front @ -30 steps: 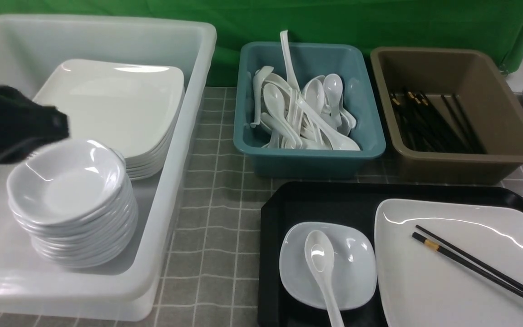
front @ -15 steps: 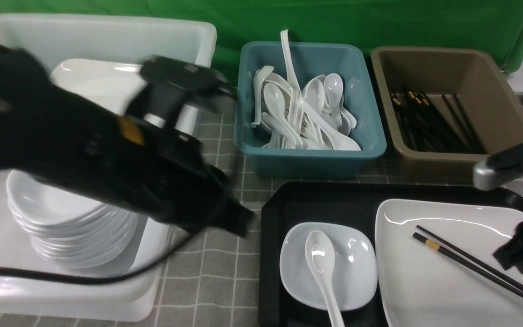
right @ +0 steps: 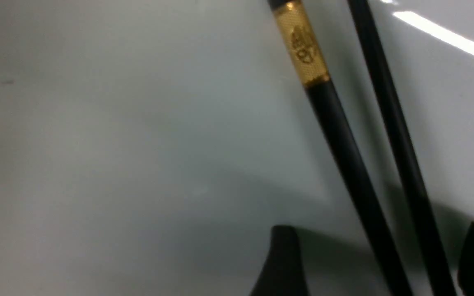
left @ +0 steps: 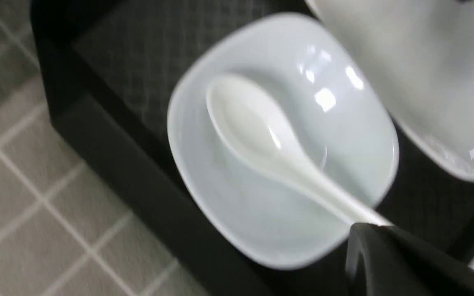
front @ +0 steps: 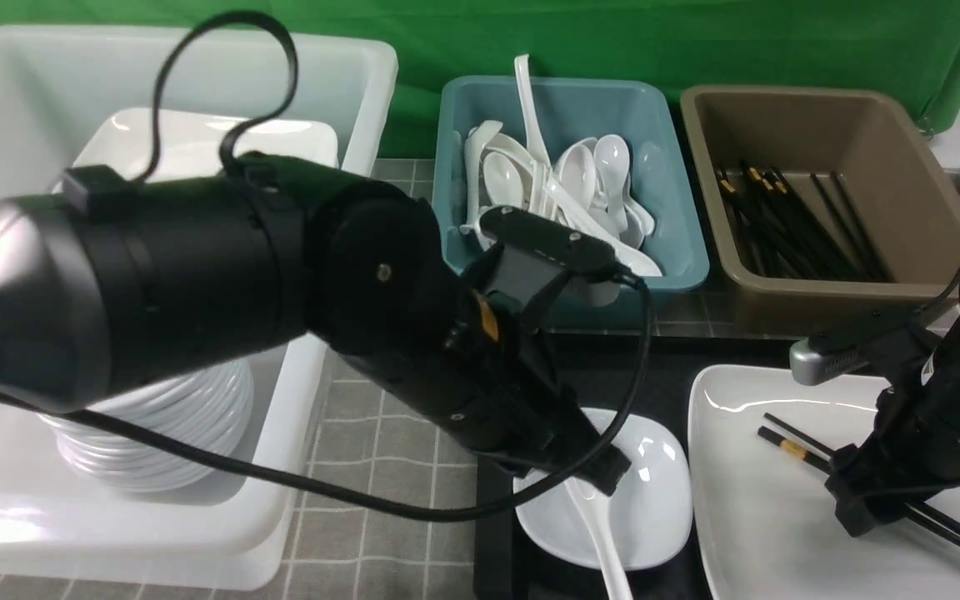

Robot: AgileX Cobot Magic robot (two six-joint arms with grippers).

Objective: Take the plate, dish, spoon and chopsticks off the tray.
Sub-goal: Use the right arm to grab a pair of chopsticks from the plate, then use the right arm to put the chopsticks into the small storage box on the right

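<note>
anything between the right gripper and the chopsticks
Nothing. In the right wrist view the right gripper stands open astride both chopsticks, with only bare plate between its fingers and them.
</note>
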